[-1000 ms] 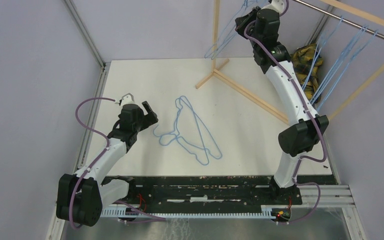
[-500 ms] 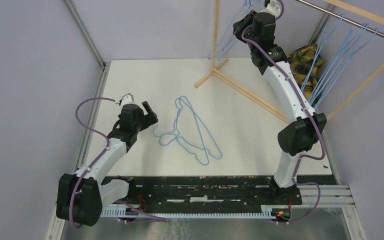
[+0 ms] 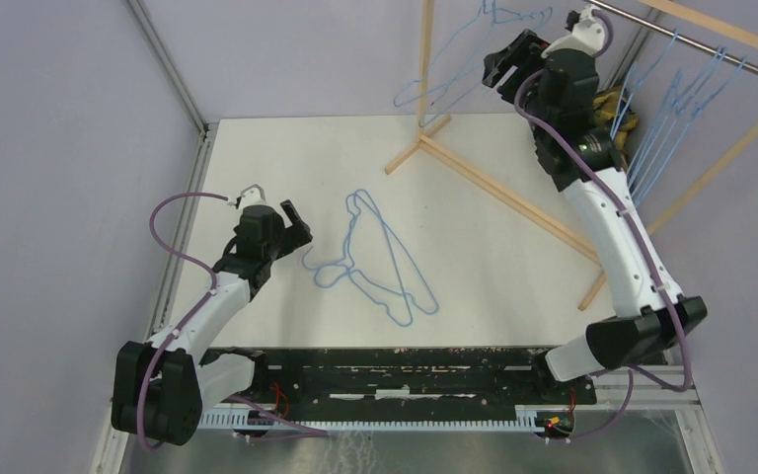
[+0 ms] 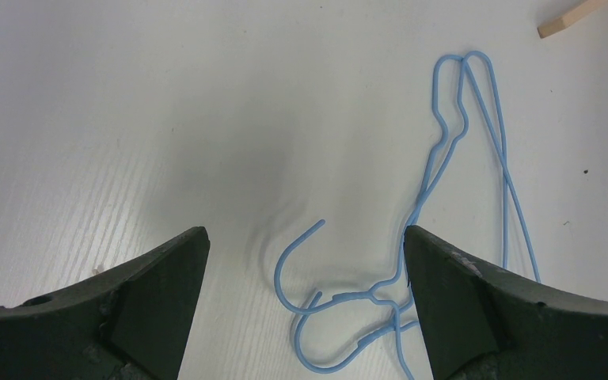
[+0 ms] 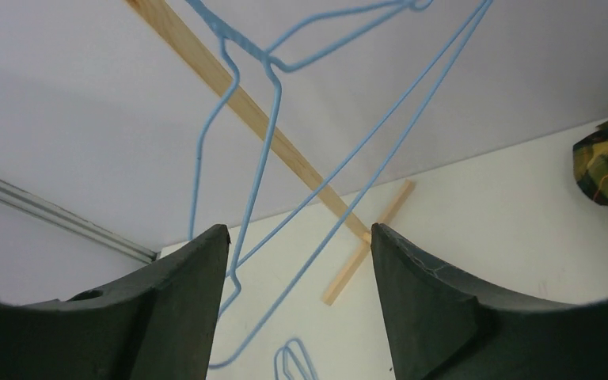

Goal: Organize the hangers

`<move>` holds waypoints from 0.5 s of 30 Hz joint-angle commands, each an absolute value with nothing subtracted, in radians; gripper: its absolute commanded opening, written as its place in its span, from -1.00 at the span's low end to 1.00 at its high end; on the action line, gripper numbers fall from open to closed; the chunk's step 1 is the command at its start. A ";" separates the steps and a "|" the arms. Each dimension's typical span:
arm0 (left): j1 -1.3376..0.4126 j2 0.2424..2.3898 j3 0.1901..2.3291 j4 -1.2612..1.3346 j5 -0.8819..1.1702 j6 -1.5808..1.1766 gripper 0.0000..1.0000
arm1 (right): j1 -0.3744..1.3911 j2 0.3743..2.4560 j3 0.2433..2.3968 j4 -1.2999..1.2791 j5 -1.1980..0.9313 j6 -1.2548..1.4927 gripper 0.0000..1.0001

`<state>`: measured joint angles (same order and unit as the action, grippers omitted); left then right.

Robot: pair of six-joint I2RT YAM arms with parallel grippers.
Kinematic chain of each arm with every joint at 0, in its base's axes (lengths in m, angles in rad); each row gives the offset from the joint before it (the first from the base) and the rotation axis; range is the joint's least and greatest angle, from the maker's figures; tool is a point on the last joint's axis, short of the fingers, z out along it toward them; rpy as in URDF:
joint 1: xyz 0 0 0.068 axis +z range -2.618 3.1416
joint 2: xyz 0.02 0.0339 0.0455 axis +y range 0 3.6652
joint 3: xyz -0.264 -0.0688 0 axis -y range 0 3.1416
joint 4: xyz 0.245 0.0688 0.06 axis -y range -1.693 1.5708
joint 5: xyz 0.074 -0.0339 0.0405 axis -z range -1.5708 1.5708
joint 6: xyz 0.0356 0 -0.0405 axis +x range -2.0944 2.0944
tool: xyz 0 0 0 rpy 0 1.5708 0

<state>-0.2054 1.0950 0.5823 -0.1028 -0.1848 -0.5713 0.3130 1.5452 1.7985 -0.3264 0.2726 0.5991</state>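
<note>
White table (image 3: 286, 158): open room from 9 to 12 o'clock; left edge bare along its rail
Wooden rack (image 3: 493, 183): feet cross the 1 o'clock corner; post upright at 12
Right arm (image 3: 612, 217): elbow has swung out past the 4 o'clock edge within the last second
Left arm (image 3: 222, 296): unmoved at 8 o'clock
Rail hangers (image 3: 666, 114): hung in a row at 2 o'clock
Table hangers (image 3: 380, 257): tangled flat at centre
Dangling hanger (image 3: 454, 79): by the post at 12
Right gripper (image 5: 299, 237): fingers apart, earlier together; dangling hanger just ahead, unclamped
Left gripper (image 4: 307, 237): fingers apart over the table hangers' hooks, holding nothing
</note>
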 commanded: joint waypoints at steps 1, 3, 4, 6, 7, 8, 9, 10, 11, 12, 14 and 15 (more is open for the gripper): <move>-0.212 1.086 0.594 -0.079 -0.204 -0.592 0.99 | 0.316 1.408 1.758 -0.306 0.291 0.526 0.49; -0.212 1.088 0.594 -0.079 -0.205 -0.592 0.99 | 0.322 1.376 1.759 -0.348 0.239 0.503 0.50; -0.212 1.090 0.596 -0.079 -0.205 -0.592 0.99 | 0.335 1.369 1.766 -0.386 0.218 0.482 0.50; -0.212 1.097 0.595 -0.079 -0.210 -0.592 0.99 | 0.388 1.355 1.772 -0.460 0.190 0.419 0.50; -0.213 1.101 0.597 -0.078 -0.213 -0.592 0.99 | 0.421 1.344 1.754 -0.491 0.183 0.397 0.50; -0.211 1.104 0.597 -0.077 -0.214 -0.591 0.99 | 0.464 1.328 1.726 -0.510 0.179 0.377 0.49; -0.212 1.107 0.598 -0.078 -0.215 -0.591 0.99 | 0.513 1.312 1.689 -0.522 0.179 0.365 0.48; -0.212 1.110 0.600 -0.079 -0.216 -0.590 0.99 | 0.558 1.294 1.646 -0.530 0.182 0.353 0.47; -0.212 1.113 0.601 -0.079 -0.215 -0.590 0.99 | 0.612 1.282 1.604 -0.539 0.196 0.342 0.46; -0.212 1.115 0.600 -0.079 -0.215 -0.592 0.99 | 0.670 1.276 1.562 -0.551 0.216 0.332 0.45; -0.212 1.118 0.599 -0.080 -0.213 -0.591 0.99 | 0.781 1.282 1.484 -0.569 0.260 0.312 0.44; -0.212 1.120 0.598 -0.079 -0.213 -0.592 0.99 | 0.834 1.293 1.445 -0.571 0.280 0.306 0.44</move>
<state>-0.2054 1.1122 0.5823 -0.1028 -0.1917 -0.5713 0.6689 1.2819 1.5669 -0.4873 0.2249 0.3824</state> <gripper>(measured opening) 0.994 0.725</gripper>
